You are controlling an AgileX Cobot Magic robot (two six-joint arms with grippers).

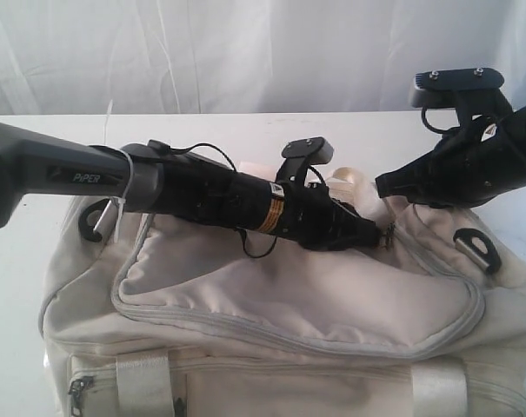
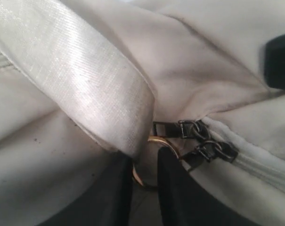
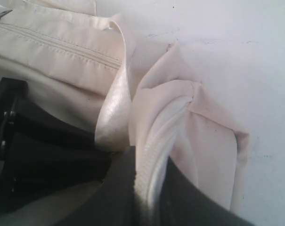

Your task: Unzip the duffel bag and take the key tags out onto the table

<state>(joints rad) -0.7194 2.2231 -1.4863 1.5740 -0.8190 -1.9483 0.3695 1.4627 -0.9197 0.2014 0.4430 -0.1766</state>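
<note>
Exterior high over duffel bag (image 1: 289, 295), wrists close

Duffel bag (image 1: 289, 295): lower part cut off by the exterior view's bottom edge; its inside is hidden under the top flap.
Left fingers (image 2: 109, 197): blurred and cut off beside the bag's zipper pulls (image 2: 210, 150); whether they grip the ring cannot be told.
Ring (image 2: 163, 140): partly hidden behind the bag's webbing handle (image 2: 85, 80).
Right fingers (image 3: 118, 188): bases cut off; a fold of the bag's end covers their inner faces.

light: bright, even | glare: curtain (image 1: 245, 52) overexposed | focus: wrist views soft | shadows: faint
</note>
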